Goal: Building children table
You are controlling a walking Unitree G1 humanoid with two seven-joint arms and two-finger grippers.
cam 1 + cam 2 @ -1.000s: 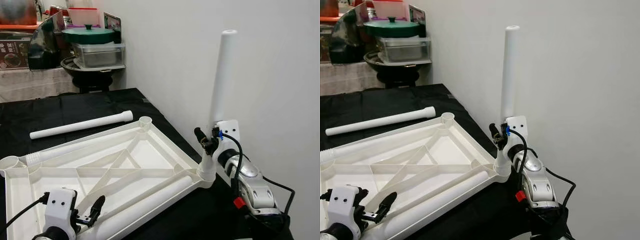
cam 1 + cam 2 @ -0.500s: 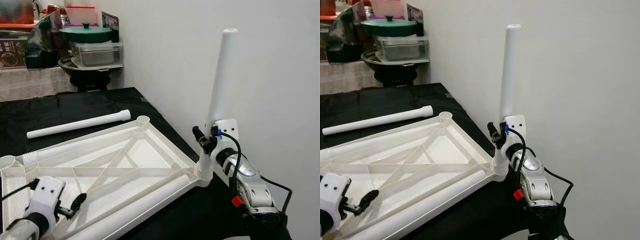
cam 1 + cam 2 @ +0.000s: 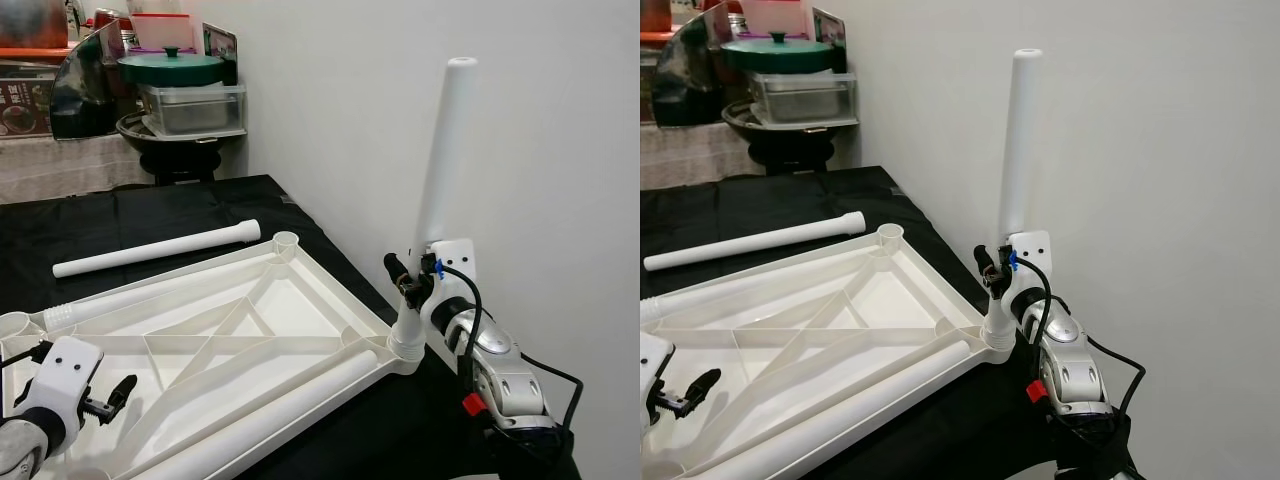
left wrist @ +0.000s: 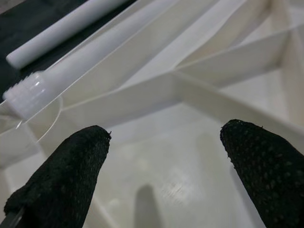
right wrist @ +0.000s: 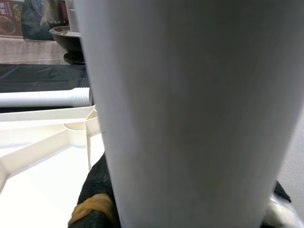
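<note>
Backing off toward the tabletop's (image 3: 300,300) near-left corner, left gripper (image 3: 108,397) hangs open; right gripper (image 3: 408,282) seemingly clamps the upright leg (image 3: 440,160) in its corner socket.

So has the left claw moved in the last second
Yes. The left claw has drawn back toward the robot's left, from the tabletop's middle ribs to its left edge, open.

Head pair: looking forward and down across the upturned white tabletop (image 3: 230,330) on black cloth, wall on the right, both eyes sharing it with a slight sideways offset.
Left wrist: close above the tabletop's ribs, peering between its two black fingertips (image 4: 61,175).
Right wrist: pressed right up against the upright leg (image 5: 190,104), tabletop corner and loose leg (image 5: 42,99) beyond; heads see these too.
</note>
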